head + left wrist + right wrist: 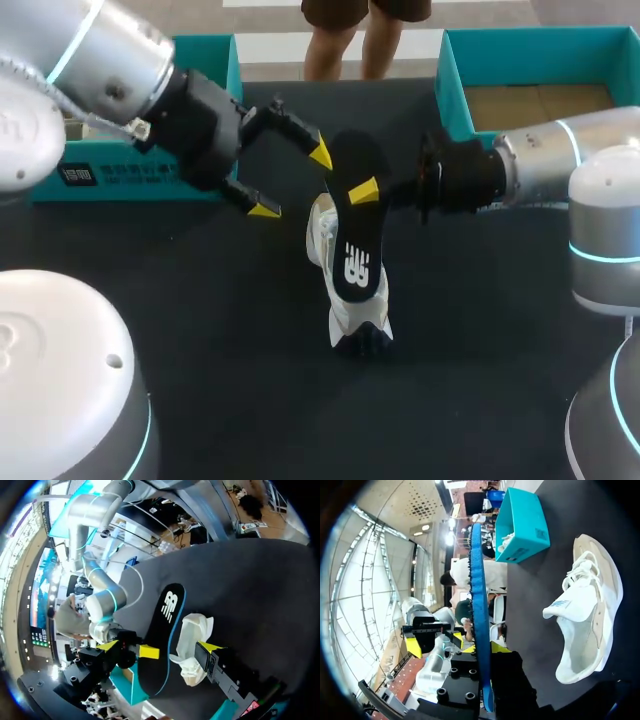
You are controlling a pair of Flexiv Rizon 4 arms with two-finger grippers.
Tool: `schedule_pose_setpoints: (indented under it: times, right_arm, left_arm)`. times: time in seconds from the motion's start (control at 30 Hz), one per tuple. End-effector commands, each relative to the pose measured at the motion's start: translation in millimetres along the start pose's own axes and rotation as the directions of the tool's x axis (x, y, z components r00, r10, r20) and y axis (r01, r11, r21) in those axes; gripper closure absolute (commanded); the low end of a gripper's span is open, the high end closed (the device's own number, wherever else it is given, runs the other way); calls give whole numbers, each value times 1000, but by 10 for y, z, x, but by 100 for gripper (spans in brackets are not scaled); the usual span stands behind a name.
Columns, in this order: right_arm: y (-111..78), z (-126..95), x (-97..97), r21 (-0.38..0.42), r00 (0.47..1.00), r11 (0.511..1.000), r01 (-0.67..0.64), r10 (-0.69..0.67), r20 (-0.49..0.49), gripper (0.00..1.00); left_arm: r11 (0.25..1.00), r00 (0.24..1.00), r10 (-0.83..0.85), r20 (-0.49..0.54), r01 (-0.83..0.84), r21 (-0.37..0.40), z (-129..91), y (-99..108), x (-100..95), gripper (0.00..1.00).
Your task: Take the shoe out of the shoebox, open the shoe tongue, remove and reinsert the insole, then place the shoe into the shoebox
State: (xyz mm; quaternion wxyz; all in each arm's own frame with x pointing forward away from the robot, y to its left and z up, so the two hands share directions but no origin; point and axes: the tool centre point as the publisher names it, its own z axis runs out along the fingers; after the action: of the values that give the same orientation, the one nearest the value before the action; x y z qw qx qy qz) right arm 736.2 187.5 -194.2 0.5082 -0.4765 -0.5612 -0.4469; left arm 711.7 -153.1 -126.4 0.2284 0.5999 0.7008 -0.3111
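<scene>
A black insole (356,225) with a white logo hangs over the middle of the table, and my right gripper (363,190) is shut on its toe half. The white shoe (322,232) lies on the black table under it, partly hidden. In the right wrist view the insole (479,595) shows edge-on, blue-rimmed, between the gripper (481,649) fingers, with the shoe (587,615) beside it. My left gripper (292,182) stands open just left of the insole, touching nothing. In the left wrist view its own gripper (158,646) straddles the insole (166,620) and shoe (196,640) without contact.
A teal shoebox (130,170) stands at the back left behind my left arm, and shows past the shoe in the right wrist view (522,522). A second teal box (452,85) with a cardboard floor stands at the back right. The middle of the table's front edge holds nothing.
</scene>
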Motion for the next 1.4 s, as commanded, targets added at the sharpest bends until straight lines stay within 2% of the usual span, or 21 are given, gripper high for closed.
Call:
schedule_pose_setpoints:
  times: [0.03,0.27,0.53,1.4]
  right_arm:
    - [11,45,-14,3,1000,1000,0,0,-2,100]
    - [14,62,-28,15,1000,1000,-1,1,-4,100]
    - [13,66,-26,21,1000,1000,0,0,1,100]
    - [17,66,-19,25,1000,1000,-7,7,4,100]
  left_arm:
    - [1000,962,5,-275,-6,-4,53,235,-225,0]
    - [995,883,49,-466,-83,-53,59,271,-389,0]
    - [982,784,94,-614,-176,-74,196,276,-552,0]
    - [983,786,93,-612,-170,-69,234,330,-570,0]
